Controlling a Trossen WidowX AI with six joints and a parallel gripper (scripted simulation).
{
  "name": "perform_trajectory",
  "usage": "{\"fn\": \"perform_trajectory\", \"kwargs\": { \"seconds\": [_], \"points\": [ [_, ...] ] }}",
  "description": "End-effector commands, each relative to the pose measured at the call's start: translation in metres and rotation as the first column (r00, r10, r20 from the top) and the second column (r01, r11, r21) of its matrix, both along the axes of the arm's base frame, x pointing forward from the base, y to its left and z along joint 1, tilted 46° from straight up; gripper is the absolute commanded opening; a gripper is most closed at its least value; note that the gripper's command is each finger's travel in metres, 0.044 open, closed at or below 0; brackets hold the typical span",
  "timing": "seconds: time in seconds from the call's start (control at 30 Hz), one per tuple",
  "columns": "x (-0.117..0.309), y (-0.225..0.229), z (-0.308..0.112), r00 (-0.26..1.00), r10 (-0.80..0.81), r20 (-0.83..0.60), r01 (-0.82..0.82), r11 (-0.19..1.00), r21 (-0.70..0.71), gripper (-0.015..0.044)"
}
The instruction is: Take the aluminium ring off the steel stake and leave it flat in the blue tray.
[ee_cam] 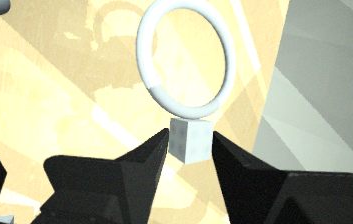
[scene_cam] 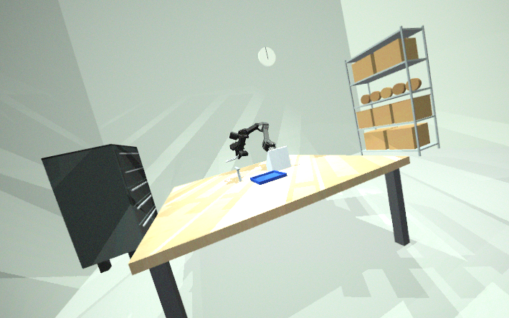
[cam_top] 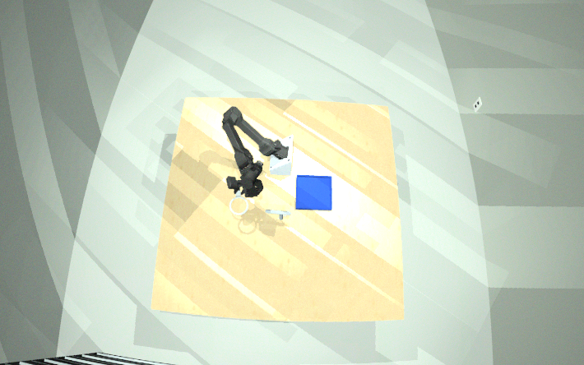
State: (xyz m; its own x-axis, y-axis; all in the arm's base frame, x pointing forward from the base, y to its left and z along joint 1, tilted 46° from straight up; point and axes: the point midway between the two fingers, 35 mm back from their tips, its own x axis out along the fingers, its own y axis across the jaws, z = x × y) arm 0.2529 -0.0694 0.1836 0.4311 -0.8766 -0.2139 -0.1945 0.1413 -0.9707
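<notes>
A: ok so where was the ring (cam_top: 230, 205) (scene_cam: 231, 160) (ee_cam: 141, 50) at that point? Was it off the stake (cam_top: 280, 216) (scene_cam: 239, 175)?

B: Yeah, fully off, up in the air to one side of the stake. From above, the tray (cam_top: 313, 192) (scene_cam: 268, 177) sat on the far side of the stake from it, so the ring had to travel across to get there.

A: and the gripper (scene_cam: 241, 155) (ee_cam: 189, 134)?

B: Closed on the tab (ee_cam: 192, 141), one finger on each side, standing only as far apart as the tab was wide. The ring stuck straight out ahead of the fingertips, so its middle was well off from the grip.

A: so it was the ring you'd aim, not the fingers?

B: Pretty much. Imo the fingers had to stop short so the hoop ended up over the tray. It looked a bit tilted from the side too, so I'd have levelled it before lowering.

A: anything sketchy?

B: Going low past the cross-bar (cam_top: 271, 211) (scene_cam: 237, 168), maybe. The hoop could've clipped it.
</notes>
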Motion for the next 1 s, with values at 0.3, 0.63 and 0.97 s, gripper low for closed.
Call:
{"fn": "perform_trajectory", "kwargs": {
  "seconds": [0.3, 0.63, 0.97],
  "points": [
    [-0.001, 0.001, -0.005, 0.995, -0.022, 0.094, 0.022, 1.0, 0.001, 0.0],
    [0.013, -0.014, -0.035, 0.996, -0.043, 0.079, 0.04, 0.998, 0.042, 0.0],
    [0.022, -0.033, -0.06, 0.996, -0.049, 0.073, 0.044, 0.997, 0.066, 0.0]
  ]
}}
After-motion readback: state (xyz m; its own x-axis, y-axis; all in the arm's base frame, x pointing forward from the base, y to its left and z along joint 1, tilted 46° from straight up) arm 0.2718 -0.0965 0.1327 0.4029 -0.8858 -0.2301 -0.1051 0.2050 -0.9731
